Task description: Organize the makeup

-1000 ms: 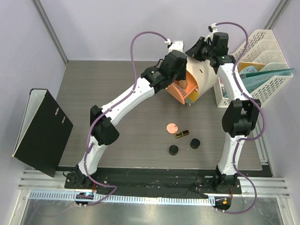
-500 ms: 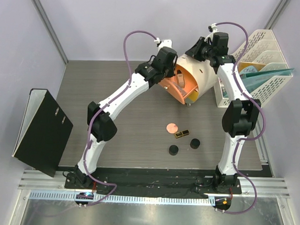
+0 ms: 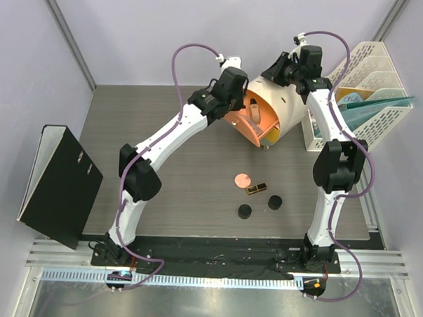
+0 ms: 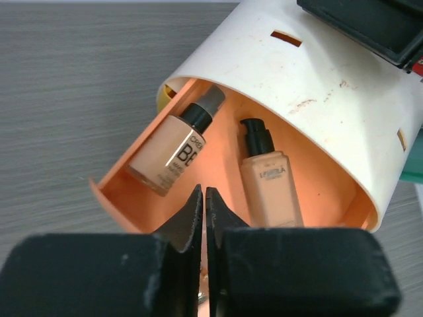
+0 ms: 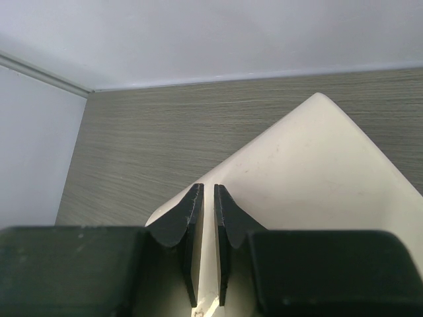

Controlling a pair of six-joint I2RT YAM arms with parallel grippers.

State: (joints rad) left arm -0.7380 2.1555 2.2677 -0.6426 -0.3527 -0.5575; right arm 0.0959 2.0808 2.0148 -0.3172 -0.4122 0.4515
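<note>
The cream drum box (image 3: 287, 106) lies at the back with its orange drawer (image 4: 125, 198) pulled open. Two beige bottles with black caps (image 4: 173, 153) (image 4: 269, 188) lie in that drawer. My left gripper (image 4: 203, 193) is shut and empty, just above the drawer's near rim (image 3: 236, 103). My right gripper (image 5: 205, 193) rests nearly shut on the drum box's top wall (image 3: 277, 69). A pink compact (image 3: 243, 179), a black-gold lipstick (image 3: 256, 188) and two black jars (image 3: 274, 201) (image 3: 245, 212) lie on the table in front. The clear bottle is not in view.
A black binder (image 3: 59, 183) lies at the left edge. A white file rack (image 3: 362, 81) with teal folders stands right of the drum box. A yellow drawer (image 3: 272, 136) shows beneath the orange one.
My left gripper has moved a little to the left over the orange drawer, uncovering more of the bottles inside. The right arm and the table items have not moved.
</note>
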